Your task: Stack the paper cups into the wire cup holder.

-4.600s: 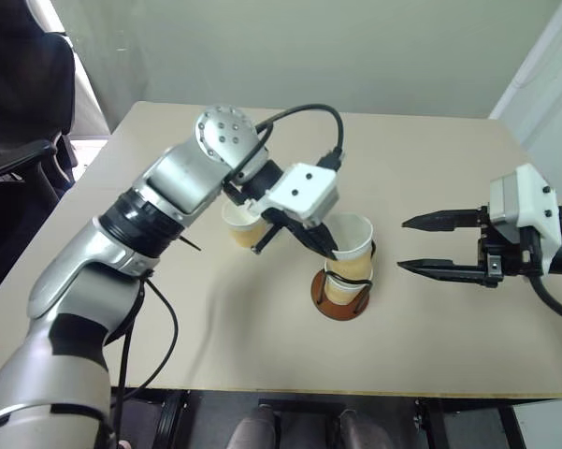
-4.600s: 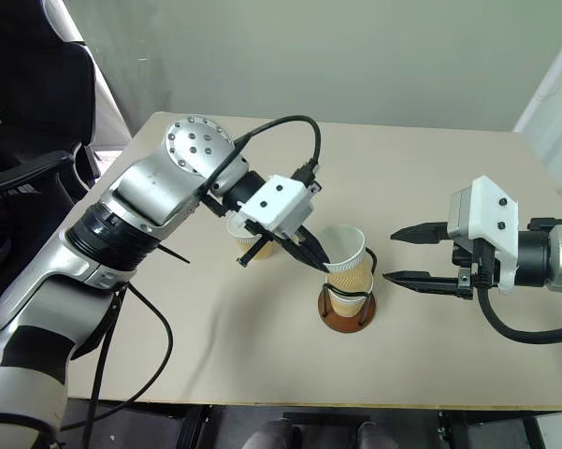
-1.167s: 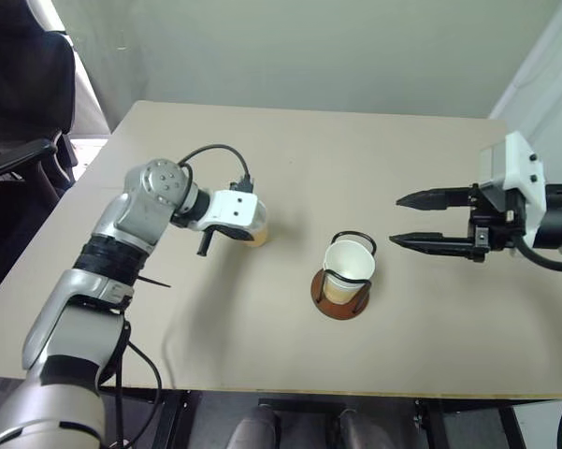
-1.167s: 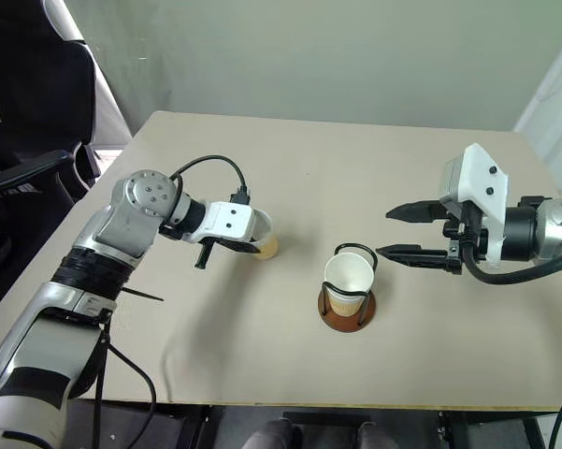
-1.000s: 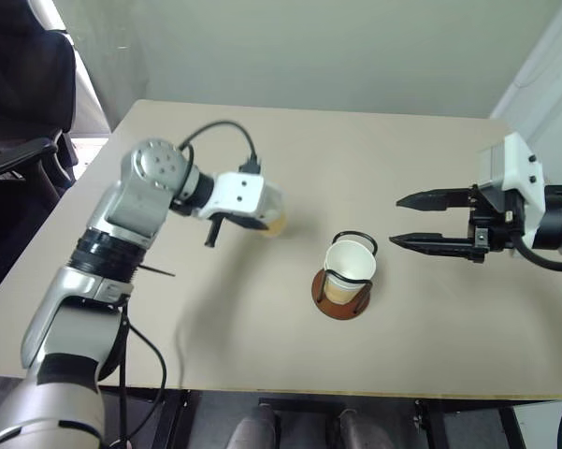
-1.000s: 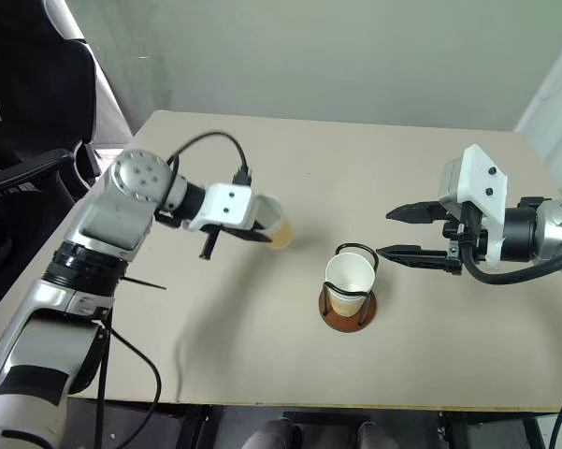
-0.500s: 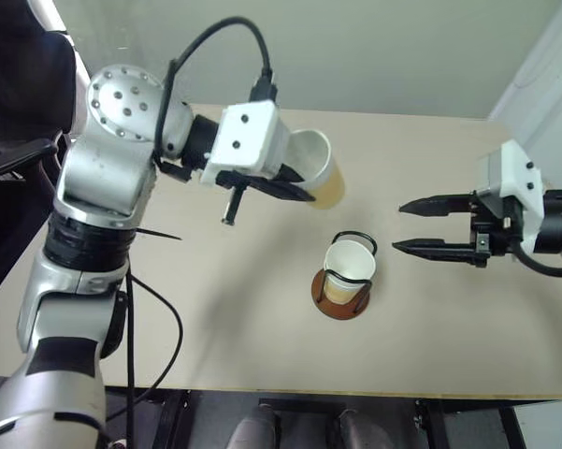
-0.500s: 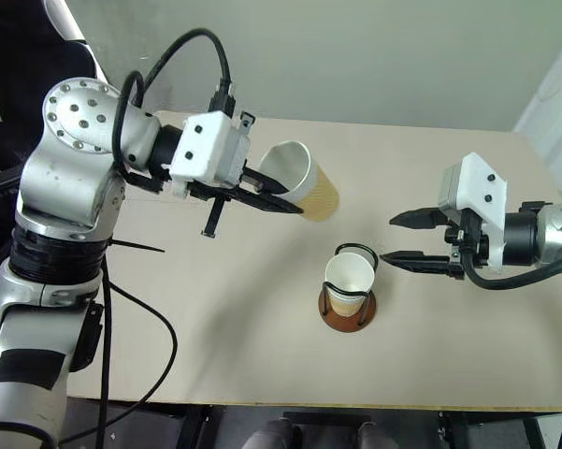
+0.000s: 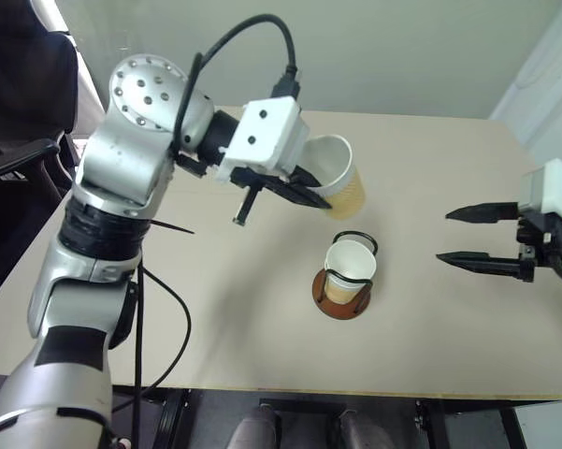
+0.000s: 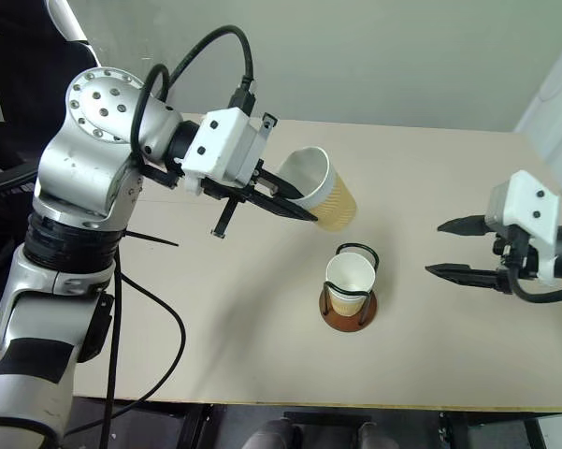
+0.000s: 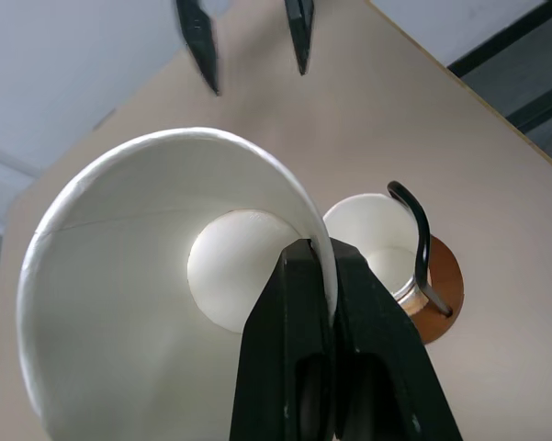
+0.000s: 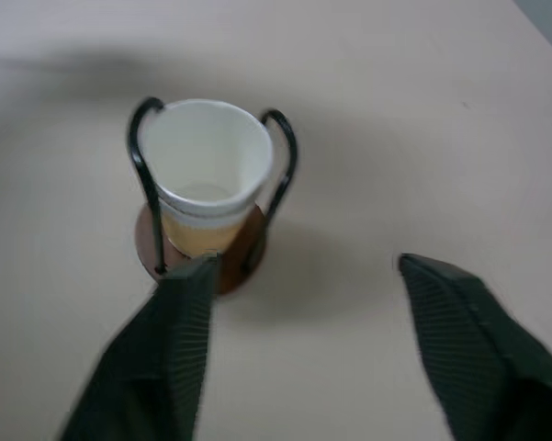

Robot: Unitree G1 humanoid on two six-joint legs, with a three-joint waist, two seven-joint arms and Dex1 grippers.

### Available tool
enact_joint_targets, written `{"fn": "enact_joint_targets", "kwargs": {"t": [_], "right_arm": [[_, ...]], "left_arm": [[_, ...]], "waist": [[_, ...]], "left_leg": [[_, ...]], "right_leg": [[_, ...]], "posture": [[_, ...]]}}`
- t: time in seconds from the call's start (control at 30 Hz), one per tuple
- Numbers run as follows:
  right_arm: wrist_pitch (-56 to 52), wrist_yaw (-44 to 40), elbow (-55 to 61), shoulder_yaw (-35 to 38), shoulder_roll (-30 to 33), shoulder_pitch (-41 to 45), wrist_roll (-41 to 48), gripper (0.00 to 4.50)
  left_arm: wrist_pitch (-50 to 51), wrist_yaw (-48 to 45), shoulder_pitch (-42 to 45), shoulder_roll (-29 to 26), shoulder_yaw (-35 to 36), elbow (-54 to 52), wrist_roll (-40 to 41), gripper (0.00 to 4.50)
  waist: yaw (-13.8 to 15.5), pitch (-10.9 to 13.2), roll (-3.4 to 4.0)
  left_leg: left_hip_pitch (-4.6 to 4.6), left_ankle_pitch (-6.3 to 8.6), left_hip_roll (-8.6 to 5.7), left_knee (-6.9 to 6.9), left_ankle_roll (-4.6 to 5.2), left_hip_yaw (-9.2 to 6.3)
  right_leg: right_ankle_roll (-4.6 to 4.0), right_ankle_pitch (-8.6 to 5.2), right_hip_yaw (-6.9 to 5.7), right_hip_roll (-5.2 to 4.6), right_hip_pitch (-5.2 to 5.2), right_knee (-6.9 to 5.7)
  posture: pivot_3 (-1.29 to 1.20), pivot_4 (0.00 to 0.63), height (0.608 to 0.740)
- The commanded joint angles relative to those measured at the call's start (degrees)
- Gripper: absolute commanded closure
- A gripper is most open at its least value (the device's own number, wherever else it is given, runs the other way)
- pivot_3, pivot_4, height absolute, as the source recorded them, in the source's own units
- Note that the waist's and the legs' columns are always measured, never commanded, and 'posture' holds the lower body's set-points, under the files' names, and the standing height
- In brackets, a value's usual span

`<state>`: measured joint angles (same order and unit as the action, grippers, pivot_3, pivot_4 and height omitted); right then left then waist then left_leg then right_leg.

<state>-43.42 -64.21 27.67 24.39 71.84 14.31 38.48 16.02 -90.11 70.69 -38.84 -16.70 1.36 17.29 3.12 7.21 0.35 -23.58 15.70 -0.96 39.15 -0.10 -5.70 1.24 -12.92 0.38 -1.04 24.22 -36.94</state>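
Fingers of left gripper (image 9: 304,192) clamped on rim of last paper cup (image 9: 338,187), tilted above stacked cups (image 9: 349,267) already nested in wire cup holder (image 9: 341,297) below them, right gripper (image 9: 460,236) wide apart, empty, beside holder; only drop-in left.

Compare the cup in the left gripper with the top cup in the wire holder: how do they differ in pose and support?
The held cup is tilted on its side in the air, pinched at its rim by the left gripper; the holder cup stands upright, mouth up, nested inside the wire holder on the table. Both are tan outside, white inside.
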Motion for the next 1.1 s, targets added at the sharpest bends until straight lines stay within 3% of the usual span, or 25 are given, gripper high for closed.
{"fn": "enact_joint_targets", "kwargs": {"t": [0.03, 0.47, 1.1], "right_arm": [[-1.14, 0.11, 2.51, 4.56, 1.02, -0.99, 0.41, 0.03], [-6.34, -0.7, 8.36, 12.12, 0.58, -6.63, 3.04, 0.03], [-9.49, 4.5, 10.03, 10.78, 1.92, 2.14, 15.25, 0.03]], "left_arm": [[-2.74, -2.39, 2.15, 0.02, -1.32, 0.39, 2.38, 4.5], [-8.37, -2.39, 4.68, 0.72, -10.51, 5.19, 7.6, 4.5], [-11.85, -2.39, 4.98, 2.88, -16.32, 8.82, 5.68, 4.5]], "waist": [[-0.01, 0.0, 0.0], [0.06, 0.0, 0.0], [0.07, 0.0, 0.0]], "left_leg": [[0.0, 0.0, 0.0, 0.0, 0.0, 0.01], [0.0, 0.02, 0.0, 0.0, 0.03, 0.05], [-0.02, 0.02, -0.02, 0.03, 0.04, 0.07]], "right_leg": [[0.0, 0.0, 0.0, 0.0, 0.0, 0.0], [0.01, 0.0, 0.02, 0.0, 0.0, 0.01], [0.08, -0.01, 0.03, 0.0, 0.0, 0.01]], "posture": [[0.0, 0.15, 0.74], [0.0, 0.15, 0.74], [0.0, 0.15, 0.74]]}}
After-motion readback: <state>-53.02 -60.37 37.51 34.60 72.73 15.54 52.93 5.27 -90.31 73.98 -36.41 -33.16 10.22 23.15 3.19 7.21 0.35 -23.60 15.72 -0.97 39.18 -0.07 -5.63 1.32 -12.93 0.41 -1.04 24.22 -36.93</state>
